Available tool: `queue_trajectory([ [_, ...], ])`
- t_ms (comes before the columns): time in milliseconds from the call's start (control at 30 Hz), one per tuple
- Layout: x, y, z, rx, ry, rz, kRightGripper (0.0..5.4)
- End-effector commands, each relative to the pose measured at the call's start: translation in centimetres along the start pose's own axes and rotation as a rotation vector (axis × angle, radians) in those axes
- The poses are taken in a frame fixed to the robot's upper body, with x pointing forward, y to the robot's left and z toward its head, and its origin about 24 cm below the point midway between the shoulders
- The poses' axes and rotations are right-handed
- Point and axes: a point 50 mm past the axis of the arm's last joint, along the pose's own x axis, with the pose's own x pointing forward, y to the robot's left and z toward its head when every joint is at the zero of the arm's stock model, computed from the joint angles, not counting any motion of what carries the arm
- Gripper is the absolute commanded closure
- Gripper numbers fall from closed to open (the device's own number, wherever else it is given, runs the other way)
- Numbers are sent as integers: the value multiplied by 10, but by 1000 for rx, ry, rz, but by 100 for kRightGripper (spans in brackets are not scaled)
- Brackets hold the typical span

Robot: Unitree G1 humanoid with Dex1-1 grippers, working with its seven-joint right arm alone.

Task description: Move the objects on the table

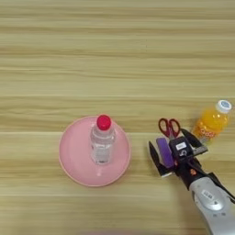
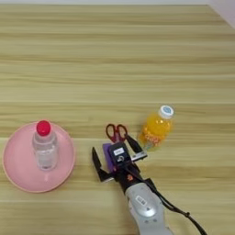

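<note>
Right gripper (image 1: pixel 173 155) low over the table (image 1: pixel 114 59), arm entering from the bottom right. Fingers apart: one black finger to the left of the block (image 1: pixel 164 151), the other angled out to the right toward the juice bottle (image 1: pixel 212 121). The block sits in the gap between them, closer to the left finger; contact not clear, and no sign that the fingers are clamped on it.

Block: purple, long axis running roughly away from the robot, tipped slightly left at the far end. That axis lies about along the fingers, so closing would pinch its long sides, I judge.

Scissors (image 1: pixel 169 127): red handles just beyond the block's far end, near touching it; blades hidden under the gripper. A lift of the block could nudge them.

Juice bottle: orange, white cap, standing upright on the table to the right of the gripper, cap pointing up, near the right finger but apart from it. Label band has red and yellow marks; no word readable.

Pink plate (image 1: pixel 69 160) well to the left, a clear water bottle (image 1: pixel 102 140) with red cap upright on it; no label legible.

White tag on the gripper body and one on the silver forearm (image 2: pixel 142 206); writing too small to read
</note>
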Motion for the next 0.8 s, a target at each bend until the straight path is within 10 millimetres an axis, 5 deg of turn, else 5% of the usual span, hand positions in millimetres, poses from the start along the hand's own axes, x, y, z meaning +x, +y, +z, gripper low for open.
queue_trajectory([
  [33,8,-7,13,-6,-50,-10,5],
  [800,10,2,1,133,72,72,5],
])
